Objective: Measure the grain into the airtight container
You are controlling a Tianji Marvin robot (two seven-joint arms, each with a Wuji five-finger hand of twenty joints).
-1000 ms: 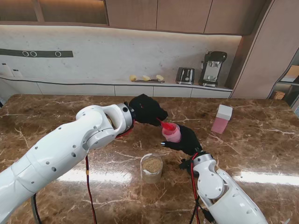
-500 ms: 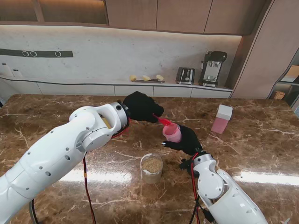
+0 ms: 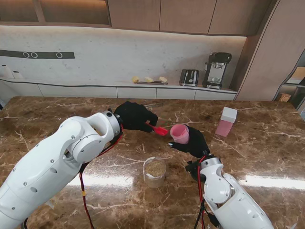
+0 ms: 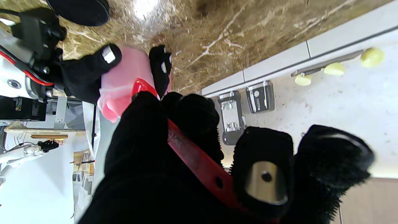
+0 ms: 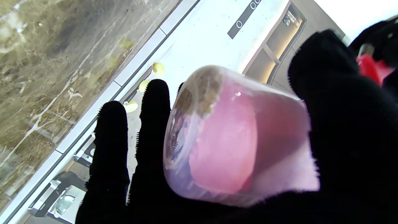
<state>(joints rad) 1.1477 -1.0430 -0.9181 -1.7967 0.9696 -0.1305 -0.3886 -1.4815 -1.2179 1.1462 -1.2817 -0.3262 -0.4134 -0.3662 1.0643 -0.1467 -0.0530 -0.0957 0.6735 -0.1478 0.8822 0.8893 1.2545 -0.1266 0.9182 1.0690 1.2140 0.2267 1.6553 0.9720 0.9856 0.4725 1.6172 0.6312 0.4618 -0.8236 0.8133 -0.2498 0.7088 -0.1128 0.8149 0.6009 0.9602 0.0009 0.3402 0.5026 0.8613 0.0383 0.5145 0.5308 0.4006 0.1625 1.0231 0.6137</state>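
Your left hand [image 3: 135, 116] is closed around the handle of a red measuring scoop [image 3: 158, 129]. The fingers [image 4: 264, 174] are wrapped tight on it, and the scoop's bowl points toward your right hand. In the left wrist view the handle [image 4: 199, 161] runs diagonally through the fist, with the bowl end right by the pink cup.

Your right hand [image 3: 194, 143] is gripping a translucent pink cup [image 3: 179, 133], held off the counter [image 3: 267, 143]. The right wrist view shows the cup [image 5: 230, 137] cradled in the palm, thumb on one side and fingers [image 5: 152, 124] on the other. There's brownish grain visible through the wall near its base, but I can't tell how much.

Scoop bowl sits just left of the cup rim, close, and I can't tell if they're touching.

The clear jar of grain [image 3: 155, 171] stands upright on the counter nearer to you, between the two arms, with no lid on it and grain filling much of it. Neither hand is on it.

The pink container with a white lid [image 3: 226, 121] stands upright on the counter to your right, well apart from both hands.
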